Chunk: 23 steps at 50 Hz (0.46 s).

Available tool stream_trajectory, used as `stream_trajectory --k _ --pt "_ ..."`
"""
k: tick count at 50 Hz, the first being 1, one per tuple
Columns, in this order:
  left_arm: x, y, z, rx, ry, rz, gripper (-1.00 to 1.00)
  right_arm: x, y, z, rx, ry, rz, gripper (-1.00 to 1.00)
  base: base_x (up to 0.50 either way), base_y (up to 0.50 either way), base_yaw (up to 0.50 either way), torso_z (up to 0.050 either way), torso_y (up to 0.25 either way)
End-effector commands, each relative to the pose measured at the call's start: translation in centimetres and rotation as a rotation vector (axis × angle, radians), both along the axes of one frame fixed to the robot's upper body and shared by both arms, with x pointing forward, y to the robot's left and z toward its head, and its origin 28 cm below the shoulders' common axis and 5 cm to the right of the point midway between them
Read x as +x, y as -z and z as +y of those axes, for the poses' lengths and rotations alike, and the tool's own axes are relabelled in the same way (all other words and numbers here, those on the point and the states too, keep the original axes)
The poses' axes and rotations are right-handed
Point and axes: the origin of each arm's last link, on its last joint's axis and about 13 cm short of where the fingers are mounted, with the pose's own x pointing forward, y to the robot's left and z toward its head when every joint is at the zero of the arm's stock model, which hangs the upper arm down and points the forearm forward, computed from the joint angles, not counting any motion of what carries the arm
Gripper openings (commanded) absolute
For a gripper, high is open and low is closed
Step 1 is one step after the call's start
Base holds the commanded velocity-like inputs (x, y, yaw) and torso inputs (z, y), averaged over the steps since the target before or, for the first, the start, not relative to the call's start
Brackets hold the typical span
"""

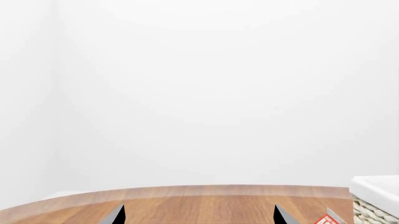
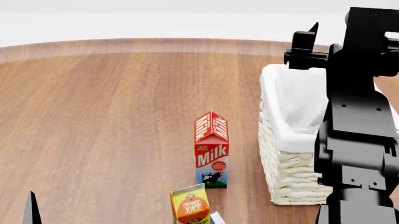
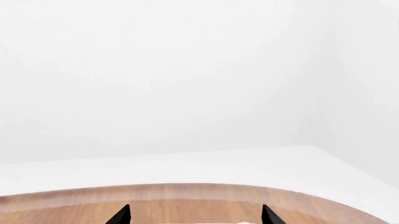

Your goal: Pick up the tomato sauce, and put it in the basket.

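Round wooden tabletop [image 2: 112, 116] with woven lined basket [image 2: 290, 172], both grippers, left [image 1: 198, 215] and right [image 3: 194, 215], spread, empty.

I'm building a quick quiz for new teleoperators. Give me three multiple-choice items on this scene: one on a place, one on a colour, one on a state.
1. Where does the milk carton stand relative to the basket, seen from the head camera?
A. inside it
B. to its left on the table
C. behind it

2. What colour is the milk carton's roof?
A. red
B. blue
C. green

3. How is the left gripper?
A. shut on a can
B. shut on a carton
C. open, holding nothing

Answers: 1 B, the carton stands on bare wood left of the wicker wall. 2 A, the slanted top panels are red. 3 C, the left wrist view shows two fingertips apart with only table between.
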Motion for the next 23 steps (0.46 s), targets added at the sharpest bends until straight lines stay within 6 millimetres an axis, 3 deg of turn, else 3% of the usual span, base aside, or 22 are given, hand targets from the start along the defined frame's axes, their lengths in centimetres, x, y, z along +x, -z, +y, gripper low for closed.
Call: stream_trajectory --k 1,10,15,23 --pt "-0.1 0.0 0.0 0.0 0.0 -0.001 1.0 -3.4 -2.9 1.0 0.002 -0.091 -0.22 1.0 0.0 0.0 0.0 0.0 0.0" --pt "-0.1 0.0 -0.1 0.004 0.003 0.001 1.0 -8.4 -4.2 1.6 -0.039 -0.131 -0.373 1.0 0.0 0.0 0.0 0.0 0.0" --pt "-0.1 0.1 -0.2 0.004 0.004 0.002 1.0 -11.2 -3.6 2.1 -0.04 -0.142 -0.447 1.0 0.0 0.0 0.0 0.0 0.0" --pt "-0.1 0.0 -0.2 0.004 0.003 0.0 1.0 -13.7 -2.0 2.8 -0.025 -0.165 -0.49 1.0 0.0 0.0 0.0 0.0 0.0"
